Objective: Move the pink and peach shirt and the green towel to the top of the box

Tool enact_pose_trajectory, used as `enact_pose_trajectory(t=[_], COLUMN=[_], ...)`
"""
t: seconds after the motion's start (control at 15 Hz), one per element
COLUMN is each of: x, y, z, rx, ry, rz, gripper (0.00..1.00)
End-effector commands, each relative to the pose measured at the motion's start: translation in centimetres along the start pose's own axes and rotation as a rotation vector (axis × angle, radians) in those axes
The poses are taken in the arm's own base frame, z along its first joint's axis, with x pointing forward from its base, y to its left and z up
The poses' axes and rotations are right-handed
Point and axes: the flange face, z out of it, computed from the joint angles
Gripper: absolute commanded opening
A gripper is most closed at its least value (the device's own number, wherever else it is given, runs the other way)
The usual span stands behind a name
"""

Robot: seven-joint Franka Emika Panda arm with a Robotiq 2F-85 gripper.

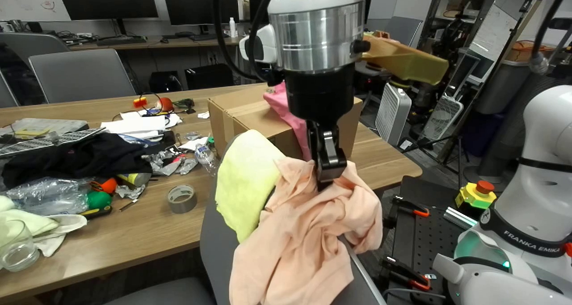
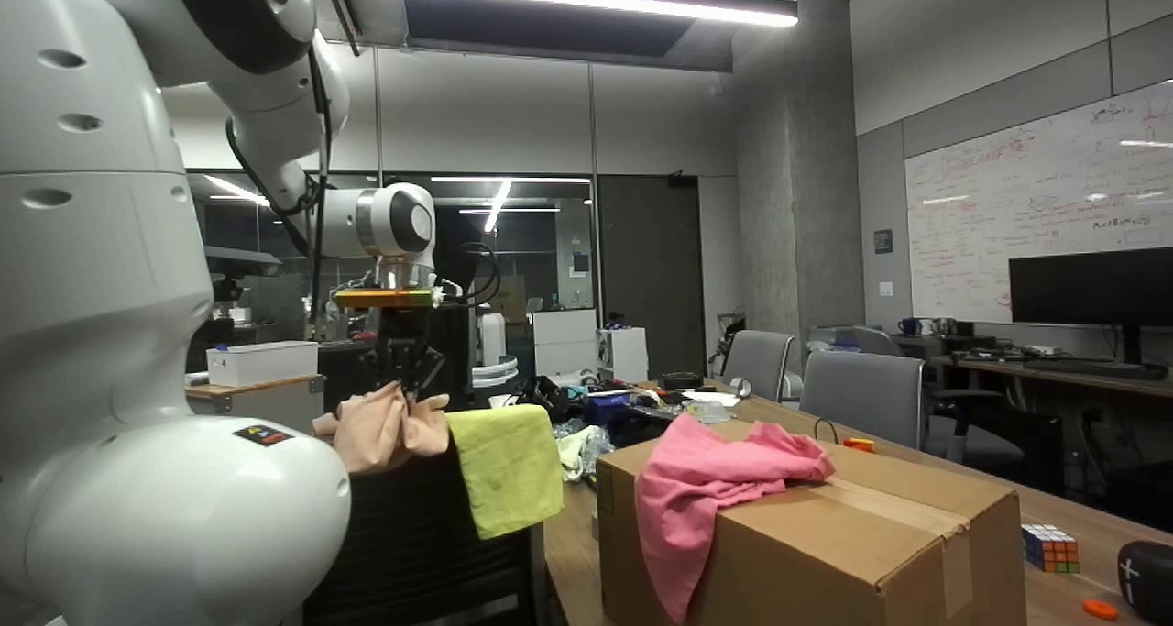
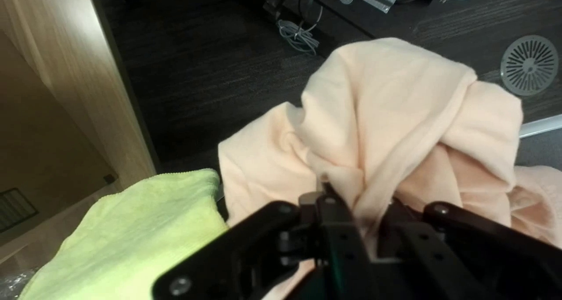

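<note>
The peach shirt (image 1: 295, 238) lies bunched over the top of a grey chair back (image 1: 212, 227). My gripper (image 3: 362, 212) points down into it and is shut on a fold, with fabric pinched between the fingers in the wrist view. Beside it the green towel (image 2: 509, 470) drapes over the same chair back, apart from the gripper. On the brown cardboard box (image 2: 825, 553), the pink shirt (image 2: 706, 488) rests across the top and hangs down one side. The fingertips are partly buried in peach cloth in both exterior views.
The box stands on a wooden table (image 1: 384, 162), close to the chair. A tape roll (image 1: 182, 198), black cloth (image 1: 80, 160), plastic wrap (image 1: 49, 198) and a glass (image 1: 18, 247) clutter the table. A puzzle cube (image 2: 1050, 549) sits beside the box.
</note>
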Motion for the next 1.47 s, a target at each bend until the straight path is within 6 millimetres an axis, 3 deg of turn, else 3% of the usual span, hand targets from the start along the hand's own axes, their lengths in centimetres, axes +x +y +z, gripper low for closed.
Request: enact_pose_trajectory(t=[0.0,0.6,1.07,1.4], x=[-1.1,-4.0,-6.8,-7.2], y=[-0.7,-0.5,1.8,3.4], z=[-2.6,-10.3,-16.8,-19.2], rx=[-0.040,-0.097,-0.118,-0.151], ry=[0.079,0.295,0.451,0.486], rz=[-0.008,0.032,0.139,0.194], gripper=[0.03,0.03,0.03,0.03])
